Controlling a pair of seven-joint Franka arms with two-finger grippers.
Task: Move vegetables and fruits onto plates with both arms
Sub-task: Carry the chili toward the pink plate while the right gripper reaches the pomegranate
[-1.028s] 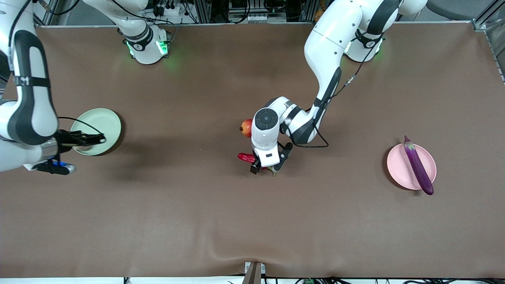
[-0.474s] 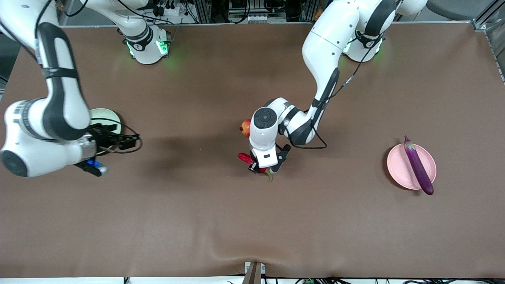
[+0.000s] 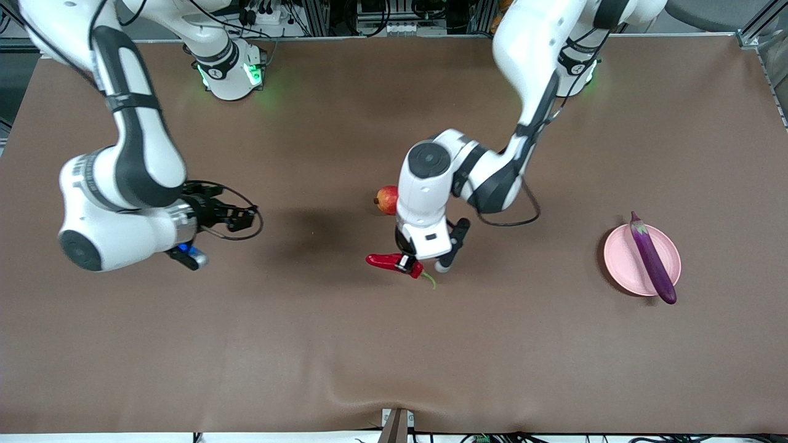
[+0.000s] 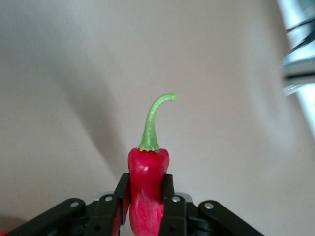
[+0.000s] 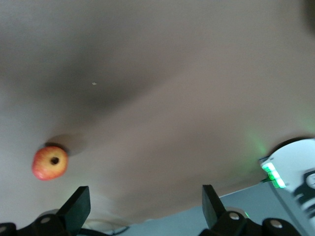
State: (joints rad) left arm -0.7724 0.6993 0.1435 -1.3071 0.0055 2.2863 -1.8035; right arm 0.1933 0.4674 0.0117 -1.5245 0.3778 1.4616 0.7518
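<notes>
The red chili pepper (image 3: 386, 261) is now clamped in the left gripper (image 3: 409, 264) and hangs just over the middle of the brown surface (image 3: 394, 357). The left wrist view shows its body pinched between the two fingers (image 4: 170, 209), green stem pointing away. A second ago that gripper stood wide over the pepper as it lay on the surface; since then it has closed on it and the arm has risen, so the pick looks done and the carry to a plate is next.

Taking the pepper as the landmark: the red fruit with the yellowish patch (image 3: 386, 199) sits on the surface close by, farther from the front camera, not yet on a plate. The pink plate (image 3: 622, 261) lies well apart toward the left arm's end of the surface, with the purple eggplant (image 3: 652, 261) laid across it and overhanging the rim. That leaves little bare plate, so the pepper would have to go beside the eggplant.

The right gripper (image 3: 237, 216), fingers spread and empty, hangs well apart toward the right arm's end; it has swung off the green plate, which the arm now hides. Its wrist camera sees the red fruit (image 5: 50, 162), likely its next target. No peach-like fruit shows.
</notes>
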